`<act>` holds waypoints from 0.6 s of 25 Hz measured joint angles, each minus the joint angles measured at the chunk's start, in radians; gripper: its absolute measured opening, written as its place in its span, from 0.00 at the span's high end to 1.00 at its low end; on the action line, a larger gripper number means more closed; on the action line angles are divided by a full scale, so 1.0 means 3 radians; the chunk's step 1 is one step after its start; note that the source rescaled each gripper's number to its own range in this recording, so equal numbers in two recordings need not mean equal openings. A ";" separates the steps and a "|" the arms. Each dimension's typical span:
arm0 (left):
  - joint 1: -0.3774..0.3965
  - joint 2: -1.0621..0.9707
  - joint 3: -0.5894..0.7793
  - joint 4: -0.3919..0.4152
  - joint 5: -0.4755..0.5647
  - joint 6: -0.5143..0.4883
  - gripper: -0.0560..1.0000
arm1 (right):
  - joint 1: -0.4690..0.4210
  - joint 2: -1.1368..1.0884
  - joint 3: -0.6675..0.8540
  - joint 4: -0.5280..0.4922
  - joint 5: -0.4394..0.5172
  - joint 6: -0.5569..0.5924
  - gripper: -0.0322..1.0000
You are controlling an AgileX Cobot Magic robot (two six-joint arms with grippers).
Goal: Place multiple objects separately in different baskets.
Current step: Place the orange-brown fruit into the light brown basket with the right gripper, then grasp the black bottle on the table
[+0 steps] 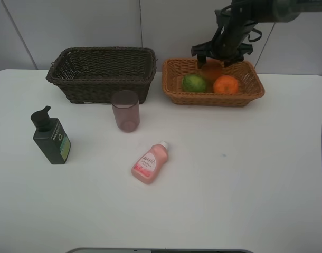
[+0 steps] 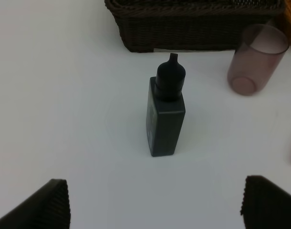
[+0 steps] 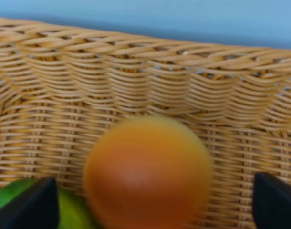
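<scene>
My right gripper (image 1: 220, 57) hangs over the light tan basket (image 1: 214, 100), jaws spread. The red-yellow round fruit (image 1: 212, 68) is just under it, blurred and touching neither finger in the right wrist view (image 3: 148, 174). A green citrus fruit (image 1: 194, 83) and an orange (image 1: 226, 84) lie in that basket. The dark brown basket (image 1: 100, 79) stands to the left. On the table are the mauve cup (image 1: 125, 110), the dark green pump bottle (image 1: 51, 137) and the pink bottle (image 1: 149, 163) on its side. My left gripper (image 2: 152, 205) is open, short of the pump bottle (image 2: 165, 114).
The two baskets sit side by side at the back of the white table, against the wall. The cup (image 2: 256, 59) stands upright just in front of the dark basket (image 2: 193, 28). Bare tabletop stretches across the front and right.
</scene>
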State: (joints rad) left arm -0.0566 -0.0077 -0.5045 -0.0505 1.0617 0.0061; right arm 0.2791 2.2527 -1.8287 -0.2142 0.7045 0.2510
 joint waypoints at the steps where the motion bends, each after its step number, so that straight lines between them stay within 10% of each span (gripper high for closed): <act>1: 0.0000 0.0000 0.0000 0.0000 0.0000 0.0000 0.07 | 0.0000 0.0000 0.0000 0.0000 0.0017 0.0000 0.19; 15: 0.0000 0.0000 0.0000 0.0000 0.0000 0.0000 0.07 | 0.0033 -0.0357 0.0000 0.0006 0.0480 0.0000 0.10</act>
State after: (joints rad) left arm -0.0566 -0.0077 -0.5045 -0.0505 1.0617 0.0061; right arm 0.2890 2.1455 -1.8287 -0.2123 0.8486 0.2510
